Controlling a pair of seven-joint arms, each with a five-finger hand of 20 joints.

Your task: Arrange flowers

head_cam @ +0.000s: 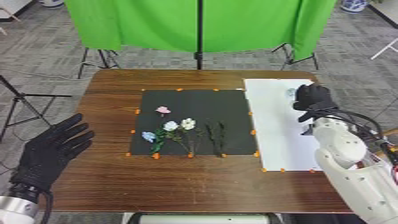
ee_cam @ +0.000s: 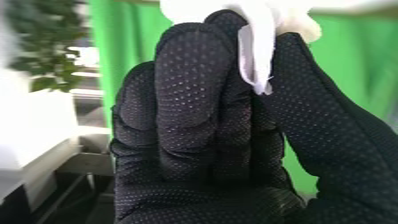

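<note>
My left hand [head_cam: 58, 145] is open at the left of the table, fingers straight. My right hand [head_cam: 315, 97] is over the far part of the white sheet, beside a small pale bluish thing [head_cam: 291, 93]. In the right wrist view the thumb and fingers of my right hand [ee_cam: 191, 115] pinch a thin white, petal-like piece [ee_cam: 257, 50]; I cannot tell exactly what it belongs to. On the black mat lie a pink flower [head_cam: 163, 109], white flowers [head_cam: 187, 124], a blue flower [head_cam: 149, 136] and dark green stems [head_cam: 216, 136].
The black mat [head_cam: 213, 102] and the white sheet [head_cam: 286, 145] lie side by side on the brown table [head_cam: 107, 175], with orange markers along their edges. A green curtain [head_cam: 142, 25] on stands is behind the table's far edge.
</note>
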